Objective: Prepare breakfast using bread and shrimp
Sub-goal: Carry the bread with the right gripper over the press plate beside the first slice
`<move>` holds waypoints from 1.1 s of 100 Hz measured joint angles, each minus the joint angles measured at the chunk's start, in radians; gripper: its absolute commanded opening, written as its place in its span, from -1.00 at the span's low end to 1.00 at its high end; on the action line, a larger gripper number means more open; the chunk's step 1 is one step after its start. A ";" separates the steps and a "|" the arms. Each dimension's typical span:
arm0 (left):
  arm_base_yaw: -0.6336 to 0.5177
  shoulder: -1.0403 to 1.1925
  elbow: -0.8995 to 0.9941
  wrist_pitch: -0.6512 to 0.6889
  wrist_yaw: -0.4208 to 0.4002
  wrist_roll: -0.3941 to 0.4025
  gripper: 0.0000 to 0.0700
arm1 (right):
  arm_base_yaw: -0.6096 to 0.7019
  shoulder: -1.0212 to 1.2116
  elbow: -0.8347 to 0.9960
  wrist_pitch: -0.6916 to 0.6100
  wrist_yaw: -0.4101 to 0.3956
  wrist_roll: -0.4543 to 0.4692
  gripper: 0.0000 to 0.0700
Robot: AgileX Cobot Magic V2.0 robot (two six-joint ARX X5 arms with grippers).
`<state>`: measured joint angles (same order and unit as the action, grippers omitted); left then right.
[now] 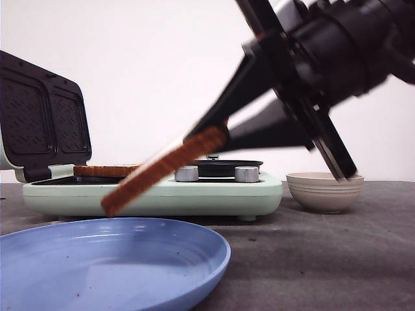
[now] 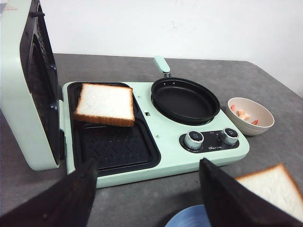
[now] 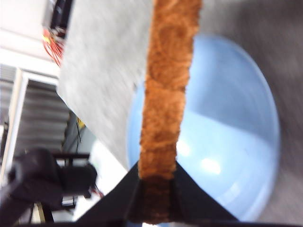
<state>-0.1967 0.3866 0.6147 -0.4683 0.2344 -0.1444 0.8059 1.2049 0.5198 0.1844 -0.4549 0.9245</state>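
Closest to you, your right gripper [image 1: 217, 133] is pinched shut on one edge of a bread slice [image 1: 165, 170], which hangs slanted out past its fingertips above the blue plate [image 1: 194, 240]; judge it light, soft and easily crushed, so hold it at the crust as you do and squeeze gently. Your left gripper [image 2: 147, 189] stands wide open and holds nothing, with the second slice [image 2: 105, 103] lying ahead of it on the grill plate of the green breakfast maker [image 2: 161, 158]. That makes two slices, one frying pan [image 2: 185, 100] beyond the jaws, two knobs [image 2: 193, 139], and farthest off one beige bowl [image 2: 250, 116] with a few shrimp [image 2: 242, 113], too small to count surely
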 measured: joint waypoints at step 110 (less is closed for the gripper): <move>0.000 0.000 0.000 -0.001 0.000 0.000 0.00 | -0.029 0.658 0.760 -0.091 -0.085 0.001 -1.00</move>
<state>-0.1967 0.3866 0.6147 -0.4690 0.2348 -0.1448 0.7769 1.8629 1.2793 0.0937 -0.5404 0.9257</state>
